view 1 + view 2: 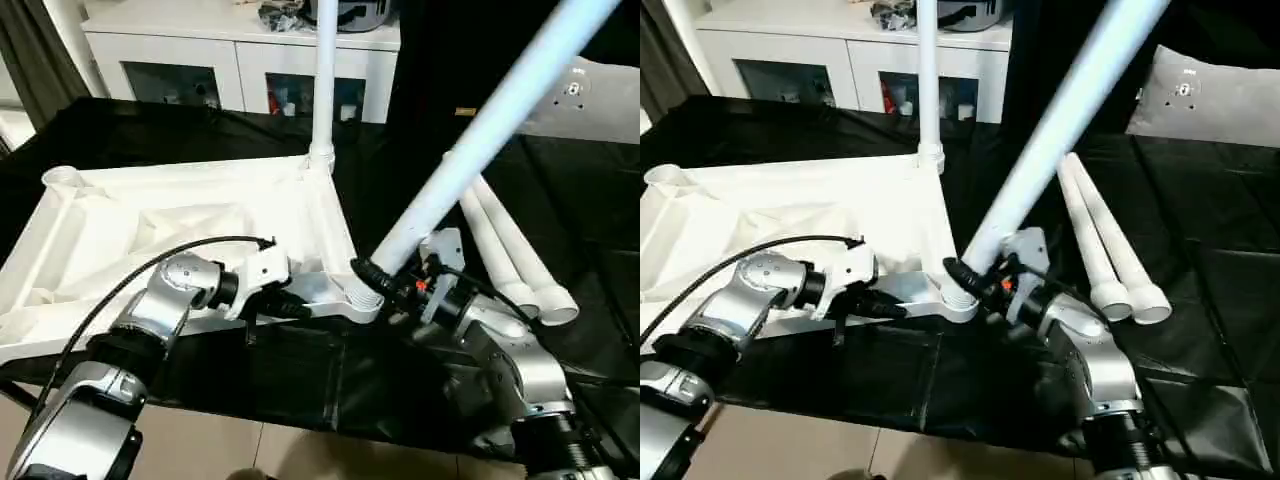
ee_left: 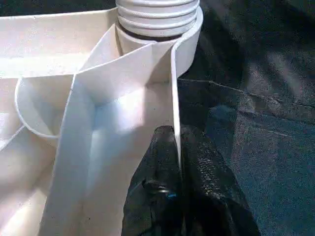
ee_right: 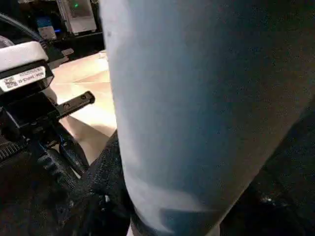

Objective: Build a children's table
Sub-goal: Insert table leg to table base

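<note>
Black-draped bench (image 1: 560, 200), upturned white plastic tabletop (image 1: 150, 215), left gripper (image 2: 178, 152) pinching its near rim, right gripper (image 1: 372, 275) clasping tilted white tapered leg (image 1: 470, 150) at near corner socket (image 1: 355, 298).

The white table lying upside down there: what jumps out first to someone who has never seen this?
The long white leg slanting across the scene, held low by the right end effector at the tabletop's near corner socket. Another leg stands upright in the far corner, two spare legs lie on the black cloth, and the left end effector pinches the near rim.
</note>
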Motion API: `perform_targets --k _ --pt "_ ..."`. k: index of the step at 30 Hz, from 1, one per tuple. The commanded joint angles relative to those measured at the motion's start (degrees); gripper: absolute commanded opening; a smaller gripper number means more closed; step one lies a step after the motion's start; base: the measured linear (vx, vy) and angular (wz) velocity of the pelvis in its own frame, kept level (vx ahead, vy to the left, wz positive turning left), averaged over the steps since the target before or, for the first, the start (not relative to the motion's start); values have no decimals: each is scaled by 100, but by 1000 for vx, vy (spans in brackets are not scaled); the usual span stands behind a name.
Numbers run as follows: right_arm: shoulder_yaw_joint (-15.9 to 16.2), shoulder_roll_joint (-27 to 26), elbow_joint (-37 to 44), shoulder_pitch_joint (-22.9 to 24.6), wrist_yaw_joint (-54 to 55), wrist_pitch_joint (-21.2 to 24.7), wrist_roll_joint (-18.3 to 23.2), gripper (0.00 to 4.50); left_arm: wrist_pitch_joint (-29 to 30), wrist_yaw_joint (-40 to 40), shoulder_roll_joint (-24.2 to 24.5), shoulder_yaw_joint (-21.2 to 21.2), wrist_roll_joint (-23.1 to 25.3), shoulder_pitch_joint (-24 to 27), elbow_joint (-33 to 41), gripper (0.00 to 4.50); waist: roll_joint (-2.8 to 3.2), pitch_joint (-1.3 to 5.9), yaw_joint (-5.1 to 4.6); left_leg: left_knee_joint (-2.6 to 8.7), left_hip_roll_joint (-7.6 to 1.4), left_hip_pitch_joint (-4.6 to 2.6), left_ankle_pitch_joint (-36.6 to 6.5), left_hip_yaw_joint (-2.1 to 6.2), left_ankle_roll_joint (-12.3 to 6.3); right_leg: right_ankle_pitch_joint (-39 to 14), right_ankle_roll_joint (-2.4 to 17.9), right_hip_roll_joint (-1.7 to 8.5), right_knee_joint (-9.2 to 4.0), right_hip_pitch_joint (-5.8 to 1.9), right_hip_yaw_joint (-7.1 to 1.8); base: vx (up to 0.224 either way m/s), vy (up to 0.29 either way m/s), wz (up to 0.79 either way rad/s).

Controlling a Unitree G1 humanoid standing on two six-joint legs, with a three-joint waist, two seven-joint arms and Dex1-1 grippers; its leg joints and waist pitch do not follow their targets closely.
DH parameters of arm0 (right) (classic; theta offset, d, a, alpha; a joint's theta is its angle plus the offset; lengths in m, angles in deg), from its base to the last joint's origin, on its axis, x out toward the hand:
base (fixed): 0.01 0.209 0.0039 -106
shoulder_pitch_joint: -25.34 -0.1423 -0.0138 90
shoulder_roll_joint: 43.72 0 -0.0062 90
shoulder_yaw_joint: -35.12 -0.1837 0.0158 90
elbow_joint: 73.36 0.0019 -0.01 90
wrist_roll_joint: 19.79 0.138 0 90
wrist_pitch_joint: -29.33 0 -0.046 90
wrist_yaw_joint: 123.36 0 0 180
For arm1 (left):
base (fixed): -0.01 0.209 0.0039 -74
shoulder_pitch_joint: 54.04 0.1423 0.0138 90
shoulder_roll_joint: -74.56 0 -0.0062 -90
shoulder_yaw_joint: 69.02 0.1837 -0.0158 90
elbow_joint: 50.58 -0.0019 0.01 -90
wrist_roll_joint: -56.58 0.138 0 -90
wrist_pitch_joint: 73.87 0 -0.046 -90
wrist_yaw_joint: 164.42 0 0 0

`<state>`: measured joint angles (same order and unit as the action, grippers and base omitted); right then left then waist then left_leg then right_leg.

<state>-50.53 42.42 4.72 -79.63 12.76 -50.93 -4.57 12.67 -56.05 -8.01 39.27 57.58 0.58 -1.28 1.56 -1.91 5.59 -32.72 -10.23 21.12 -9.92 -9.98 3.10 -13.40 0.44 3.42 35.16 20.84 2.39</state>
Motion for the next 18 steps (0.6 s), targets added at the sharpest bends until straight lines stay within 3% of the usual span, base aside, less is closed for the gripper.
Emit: perform_targets --k 1,5,9,11,14,18 --pt "132 146 -330 272 -13 219 -246 189 49 -76 17 157 140 168 40 0 25 271 -27 400 -330 -108 -1371 116 8 -369 1237 508 -412 -158 -263 0 0 0" --pt "308 262 -424 211 -31 230 -382 189 80 -122 57 174 142 212 119 0 31 281 -32 387 -327 -102 -1224 110 -49 -147 1258 501 -397 -166 -257 0 0 0" --pt "646 422 -709 -165 -145 448 -731 189 -20 -282 162 288 247 176 136 0 58 263 -75 395 -315 -100 -1353 109 3 -333 1251 491 -416 -161 -254 0 0 0" --pt "692 417 -845 -339 -205 531 -747 189 -70 -361 195 326 280 126 113 0 87 253 -95 409 -320 -112 -1502 117 47 -519 1257 489 -428 -151 -259 0 0 0" --pt "730 432 -896 -469 -274 619 -745 189 -91 -420 214 353 300 88 138 0 74 247 -106 420 -327 -129 -1673 118 117 -736 1243 495 -448 -143 -271 0 0 0" --pt "989 584 -710 -489 -495 933 -700 189 -164 -433 219 375 344 -54 47 0 66 262 -107 410 -329 -125 -1518 113 95 -486 1263 479 -428 -151 -271 0 0 0"
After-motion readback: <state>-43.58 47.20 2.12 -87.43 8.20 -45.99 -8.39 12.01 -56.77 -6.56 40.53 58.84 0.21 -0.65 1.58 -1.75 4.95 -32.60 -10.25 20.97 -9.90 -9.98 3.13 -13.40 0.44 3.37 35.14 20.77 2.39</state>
